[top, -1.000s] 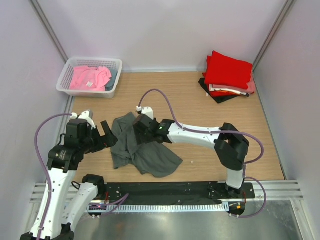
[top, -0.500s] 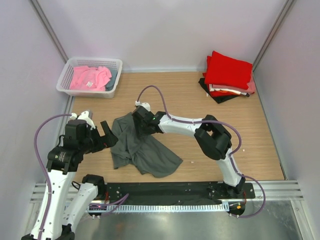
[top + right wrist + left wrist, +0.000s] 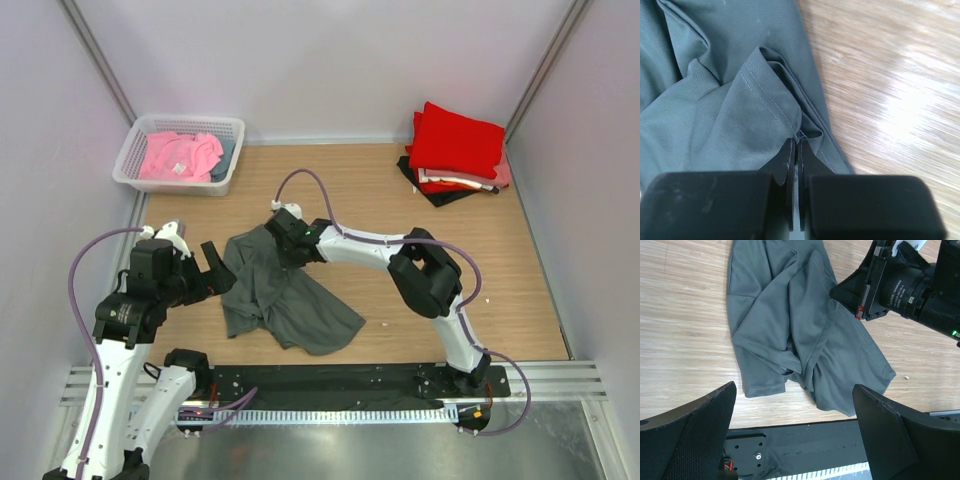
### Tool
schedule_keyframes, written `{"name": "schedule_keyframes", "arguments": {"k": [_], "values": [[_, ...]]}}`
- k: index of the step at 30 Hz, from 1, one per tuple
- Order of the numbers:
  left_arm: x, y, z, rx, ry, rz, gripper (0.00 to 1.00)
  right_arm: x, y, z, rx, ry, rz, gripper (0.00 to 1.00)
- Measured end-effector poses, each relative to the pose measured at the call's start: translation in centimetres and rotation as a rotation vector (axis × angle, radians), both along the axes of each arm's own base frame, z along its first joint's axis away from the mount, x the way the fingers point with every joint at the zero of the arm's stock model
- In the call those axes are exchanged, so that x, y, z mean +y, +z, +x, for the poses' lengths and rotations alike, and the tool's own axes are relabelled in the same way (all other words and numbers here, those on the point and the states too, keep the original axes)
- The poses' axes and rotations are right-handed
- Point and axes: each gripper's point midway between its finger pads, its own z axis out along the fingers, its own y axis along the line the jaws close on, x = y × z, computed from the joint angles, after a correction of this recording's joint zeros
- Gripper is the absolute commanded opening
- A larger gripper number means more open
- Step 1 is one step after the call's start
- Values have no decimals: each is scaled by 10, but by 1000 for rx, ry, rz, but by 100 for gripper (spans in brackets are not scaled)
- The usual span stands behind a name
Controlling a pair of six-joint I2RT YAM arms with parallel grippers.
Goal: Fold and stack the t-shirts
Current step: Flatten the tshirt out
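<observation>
Top external view: a dark grey t-shirt [image 3: 290, 300] lies crumpled on the near-left part of the wooden bench [image 3: 400, 200], its lower hem just short of the black rail at the bench's near edge. The right gripper [image 3: 284, 241] reaches across to the shirt's far edge. In the right wrist view its fingers [image 3: 785, 159] are pressed together, pinching a stitched fold of the grey cloth just beside the shirt's side edge, where bare wood begins. The left gripper [image 3: 220, 268] hangs at the shirt's left edge with its fingers [image 3: 700, 425] spread wide and apart from the cloth; the left wrist view looks down between them onto bunched folds and a sleeve hem.

A broad stretch of bare wood runs from the shirt's right edge to the far right corner, where a folded red t-shirt [image 3: 456, 140] tops a stack with a black t-shirt [image 3: 432, 191] at its base. In the far left corner a white basket [image 3: 190, 120] holds a pink t-shirt [image 3: 178, 156].
</observation>
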Motion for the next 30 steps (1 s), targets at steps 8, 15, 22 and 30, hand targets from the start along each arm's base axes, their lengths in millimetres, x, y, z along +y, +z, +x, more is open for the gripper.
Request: {"name": "schedule_keyframes", "arguments": {"k": [8, 15, 22, 30], "values": [[-1, 0, 0, 0, -2, -2, 98, 8, 109, 43, -154, -26, 38, 2], [-1, 1, -1, -5, -1, -4, 95, -114, 310, 44, -460, -283, 186, 2], [-11, -1, -1, 11, -60, -34, 87, -289, 337, -51, -566, -605, 239, 1], [-30, -13, 12, 102, -109, -65, 81, -340, 218, -98, -386, -664, -22, 2]]}}
